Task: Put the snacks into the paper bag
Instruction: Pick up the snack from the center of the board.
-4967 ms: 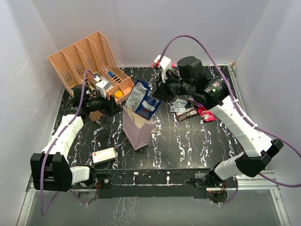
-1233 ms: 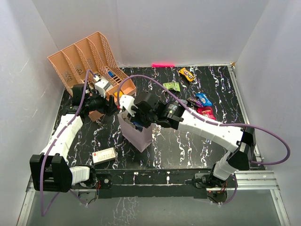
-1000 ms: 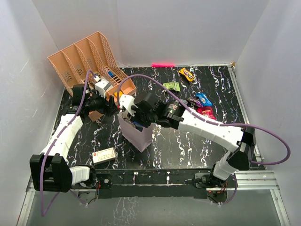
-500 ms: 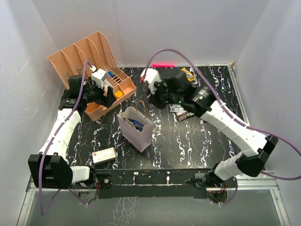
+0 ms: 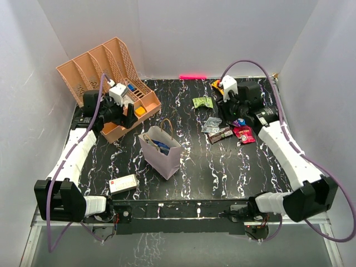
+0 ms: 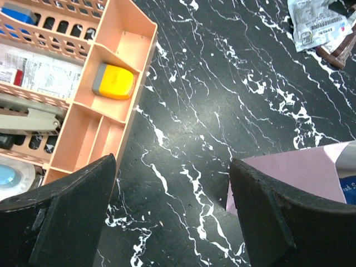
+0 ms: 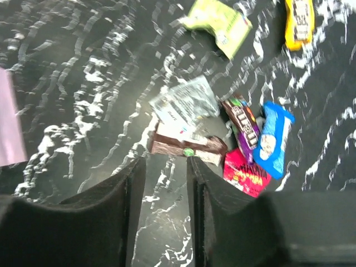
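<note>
The brownish-mauve paper bag point(image 5: 163, 157) stands upright at mid-table, with the large blue packet point(image 5: 161, 146) inside it. The bag's corner shows in the left wrist view point(image 6: 300, 172). My left gripper point(image 5: 132, 114) is wide open and empty point(image 6: 172, 211), between the bag and the organiser. My right gripper point(image 5: 230, 113) hovers over the loose snacks with its jaws a little apart and empty point(image 7: 166, 183). Below it lie a silver packet point(image 7: 183, 105), a dark brown bar point(image 7: 186, 146), a red packet point(image 7: 245, 172), a small blue wrapper point(image 7: 272, 139), a green packet point(image 7: 217, 21) and a yellow-brown one point(image 7: 299, 19).
The peach slotted organiser point(image 5: 103, 69) stands at the back left with small items in it; its tray shows in the left wrist view point(image 6: 119, 53). A small white box with a red mark point(image 5: 123, 183) lies front left. A pink marker point(image 5: 192, 77) lies along the back edge.
My right gripper has left the bag and swung to the back right over the loose snacks. The blue packet stays in the bag. My left gripper drew back towards the organiser.
</note>
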You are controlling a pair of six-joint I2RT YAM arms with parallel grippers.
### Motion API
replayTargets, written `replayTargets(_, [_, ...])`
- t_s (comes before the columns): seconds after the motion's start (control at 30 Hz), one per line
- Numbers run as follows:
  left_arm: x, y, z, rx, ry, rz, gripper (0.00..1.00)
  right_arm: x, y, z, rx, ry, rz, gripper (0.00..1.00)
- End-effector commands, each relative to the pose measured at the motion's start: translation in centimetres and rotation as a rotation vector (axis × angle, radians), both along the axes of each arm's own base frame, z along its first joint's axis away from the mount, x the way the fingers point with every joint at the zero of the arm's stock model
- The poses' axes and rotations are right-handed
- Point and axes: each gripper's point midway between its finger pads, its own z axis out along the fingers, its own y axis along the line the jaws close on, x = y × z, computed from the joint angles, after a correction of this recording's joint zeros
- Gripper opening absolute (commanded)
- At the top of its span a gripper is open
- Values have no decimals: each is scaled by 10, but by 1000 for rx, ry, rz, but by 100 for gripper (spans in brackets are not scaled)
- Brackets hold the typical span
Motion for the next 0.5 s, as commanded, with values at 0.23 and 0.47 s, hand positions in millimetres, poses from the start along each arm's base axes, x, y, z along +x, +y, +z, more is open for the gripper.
replayTargets(0.23, [-20,2,-5,40,-29,-51,83,82,-97,-64,-21,83,-268,79])
replayTargets(0.47, [-22,-2,-6,12,-33,-58,82,111,-150,-101,44,194,-407,78])
